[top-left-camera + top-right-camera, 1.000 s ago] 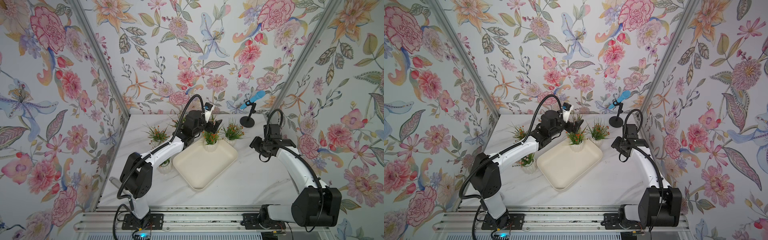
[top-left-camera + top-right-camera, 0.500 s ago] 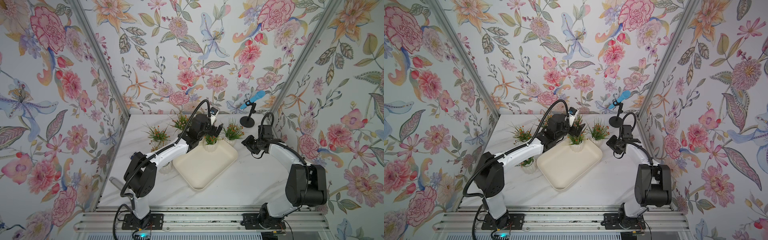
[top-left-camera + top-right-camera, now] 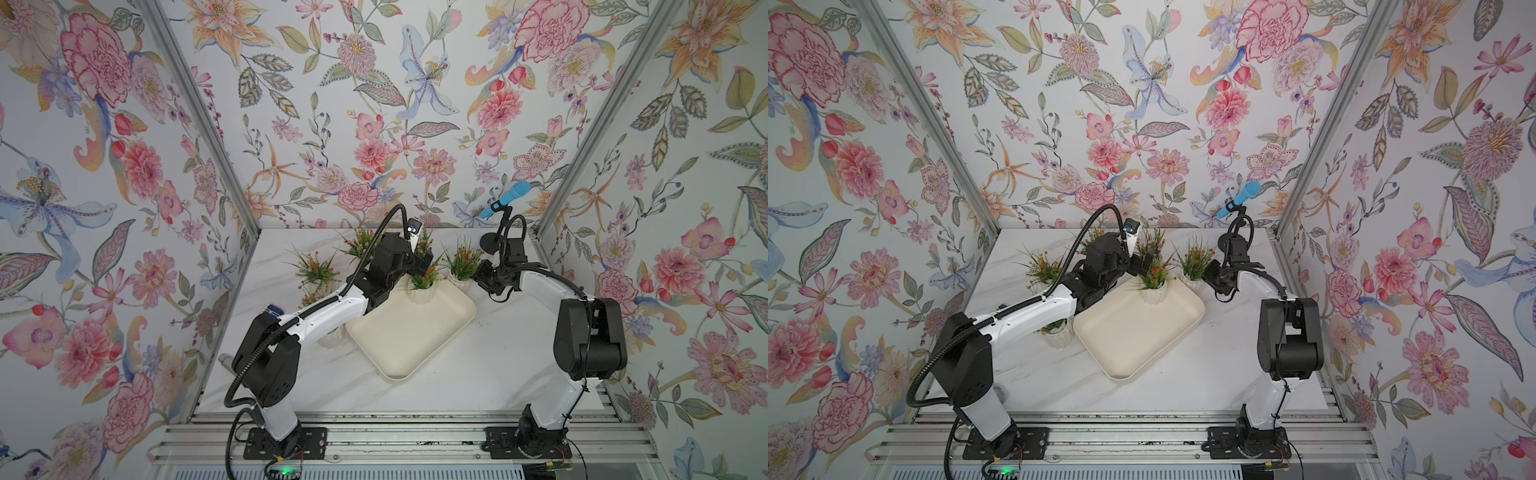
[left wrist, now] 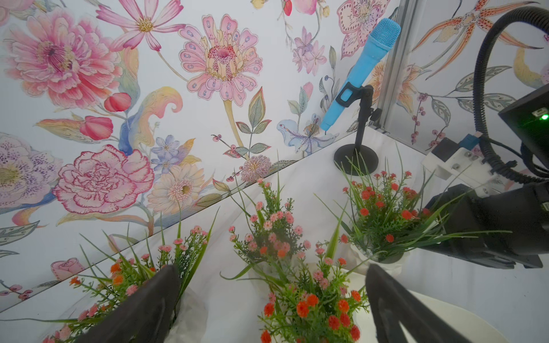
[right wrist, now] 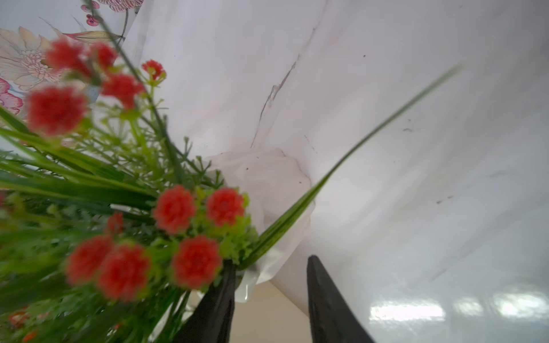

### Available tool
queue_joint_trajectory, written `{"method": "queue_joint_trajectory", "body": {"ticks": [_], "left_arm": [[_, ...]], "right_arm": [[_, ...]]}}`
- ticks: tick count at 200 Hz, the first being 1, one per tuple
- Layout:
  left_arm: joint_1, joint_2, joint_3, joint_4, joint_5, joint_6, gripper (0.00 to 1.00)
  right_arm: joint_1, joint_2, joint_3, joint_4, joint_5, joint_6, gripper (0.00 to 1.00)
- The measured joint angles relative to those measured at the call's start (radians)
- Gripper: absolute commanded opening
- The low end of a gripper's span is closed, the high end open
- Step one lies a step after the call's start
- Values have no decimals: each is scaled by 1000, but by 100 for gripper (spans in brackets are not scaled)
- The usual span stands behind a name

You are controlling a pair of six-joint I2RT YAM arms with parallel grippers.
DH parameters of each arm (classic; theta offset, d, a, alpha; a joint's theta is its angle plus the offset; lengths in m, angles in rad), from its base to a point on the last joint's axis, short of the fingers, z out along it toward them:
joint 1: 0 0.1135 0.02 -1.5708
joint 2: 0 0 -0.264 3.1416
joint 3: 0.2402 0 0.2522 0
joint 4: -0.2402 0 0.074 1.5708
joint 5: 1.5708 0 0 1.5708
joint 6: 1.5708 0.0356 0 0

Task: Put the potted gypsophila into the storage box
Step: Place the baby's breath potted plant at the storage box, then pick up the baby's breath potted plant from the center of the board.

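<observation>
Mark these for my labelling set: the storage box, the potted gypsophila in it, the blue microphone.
storage box (image 3: 411, 334): in a top view, bare floor.
potted gypsophila (image 3: 420, 296): in a top view, white ribbed pot.
blue microphone (image 3: 505, 200): in a top view, mid handle.

Matt cream storage box (image 3: 411, 332), glossy marble-veined tabletop (image 3: 478, 374), potted gypsophila (image 3: 422, 284) in ribbed, perhaps plastic, white pots (image 3: 1152, 296)

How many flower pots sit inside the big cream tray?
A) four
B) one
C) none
B: just one white ribbed pot with orange-red blooms stands inside the shallow cream rectangular tray, at its far corner; nothing else is in it.
</observation>
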State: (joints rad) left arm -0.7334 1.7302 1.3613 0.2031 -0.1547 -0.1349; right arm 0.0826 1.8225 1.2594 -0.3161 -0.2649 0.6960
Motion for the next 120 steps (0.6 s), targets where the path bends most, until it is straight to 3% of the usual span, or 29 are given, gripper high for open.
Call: {"method": "queue_joint_trajectory", "body": {"ticks": [43, 88, 120], "left_arm": [[0, -31, -28, 9, -37, -11, 100], [0, -55, -68, 13, -61, -24, 100], [0, -82, -92, 15, -70, -31, 100]], "right_arm": [[37, 67, 96, -74, 74, -26, 30], [68, 97, 153, -134, 150, -51, 14], [76, 97, 171, -166, 204, -55, 7]]}}
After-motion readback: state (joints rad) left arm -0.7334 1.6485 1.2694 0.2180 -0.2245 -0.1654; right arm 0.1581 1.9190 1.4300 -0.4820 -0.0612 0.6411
